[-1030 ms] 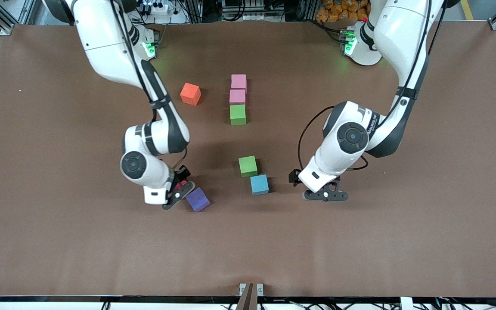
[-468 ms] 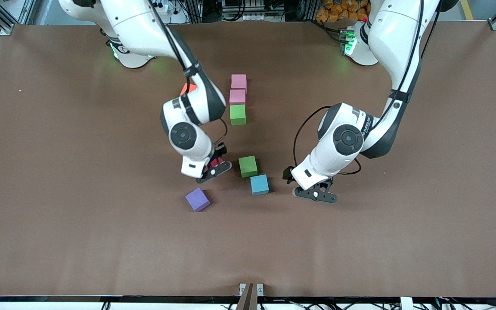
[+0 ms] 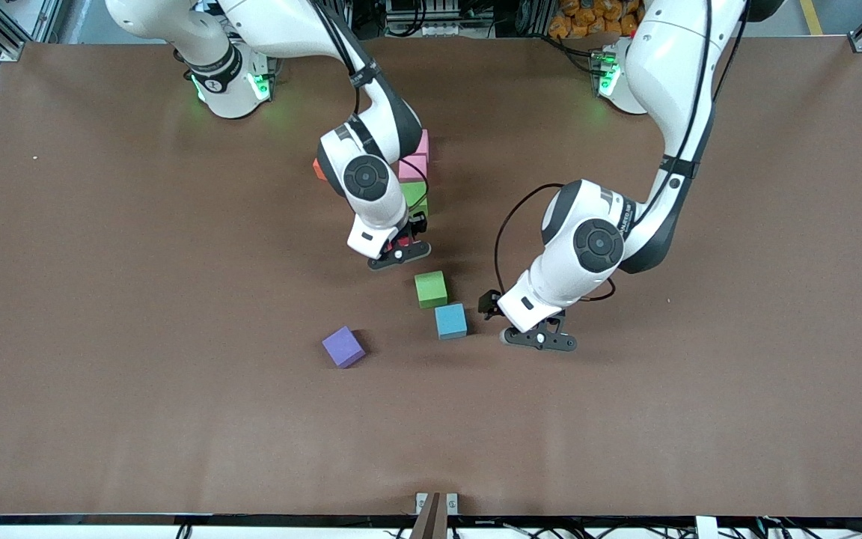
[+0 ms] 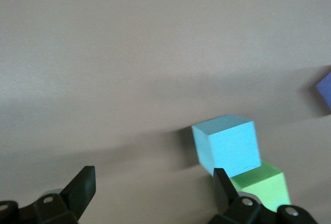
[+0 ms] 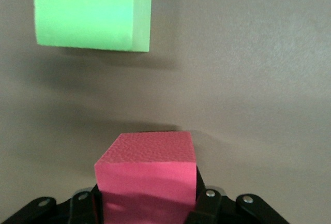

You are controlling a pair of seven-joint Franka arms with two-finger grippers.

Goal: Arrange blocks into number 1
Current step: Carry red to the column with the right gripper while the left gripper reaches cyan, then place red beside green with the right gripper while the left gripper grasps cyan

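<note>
My right gripper (image 3: 399,253) is shut on the red block (image 5: 147,172), which hangs over the bare table between the column and a loose green block (image 3: 431,289). The column holds two pink blocks (image 3: 414,168) and a green one (image 3: 417,196), partly hidden by the right arm. A green block (image 5: 90,12) also shows in the right wrist view. My left gripper (image 3: 538,338) is open and empty, raised beside the blue block (image 3: 450,320) toward the left arm's end. In the left wrist view the blue block (image 4: 226,144) touches the green one (image 4: 261,185). The purple block (image 3: 343,346) lies nearest the camera.
The orange block (image 3: 317,169) peeks out from under the right arm beside the column, toward the right arm's end. The brown table mat (image 3: 139,374) stretches wide around the blocks.
The right arm has carried the red block away from beside the purple block, up toward the pink-and-green column. The left gripper has crept a little toward the blue block.
</note>
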